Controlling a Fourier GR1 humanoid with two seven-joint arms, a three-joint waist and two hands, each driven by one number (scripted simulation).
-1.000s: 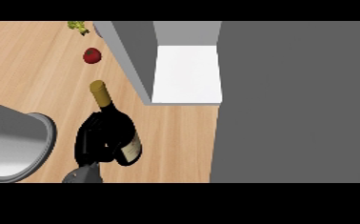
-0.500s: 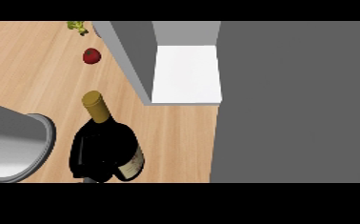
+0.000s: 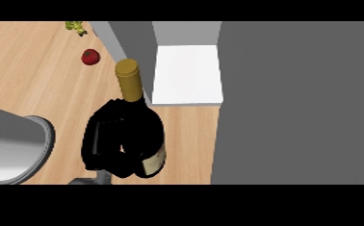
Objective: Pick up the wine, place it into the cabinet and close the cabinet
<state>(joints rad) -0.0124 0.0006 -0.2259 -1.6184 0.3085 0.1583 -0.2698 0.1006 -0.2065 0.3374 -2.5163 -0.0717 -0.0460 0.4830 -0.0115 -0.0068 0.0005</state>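
The wine bottle (image 3: 128, 81) is dark with a gold-capped neck and a cream label near its base. My left hand (image 3: 113, 141) is shut around its body and hides most of the glass. The neck points away from me, and its cap lies against the left front edge of the open cabinet (image 3: 186, 73), whose white floor shows just right of the bottle. My right hand does not show.
A wide grey cabinet panel (image 3: 288, 105) fills the right side. A small red fruit (image 3: 90, 56) and a yellow-green item (image 3: 76, 27) lie on the wooden counter (image 3: 43, 85) at the far left. A rounded grey shape (image 3: 21, 145) sits at the left edge.
The bottle, held in my left hand, has moved right and away from me toward the cabinet opening. It also looks larger, so it is higher.
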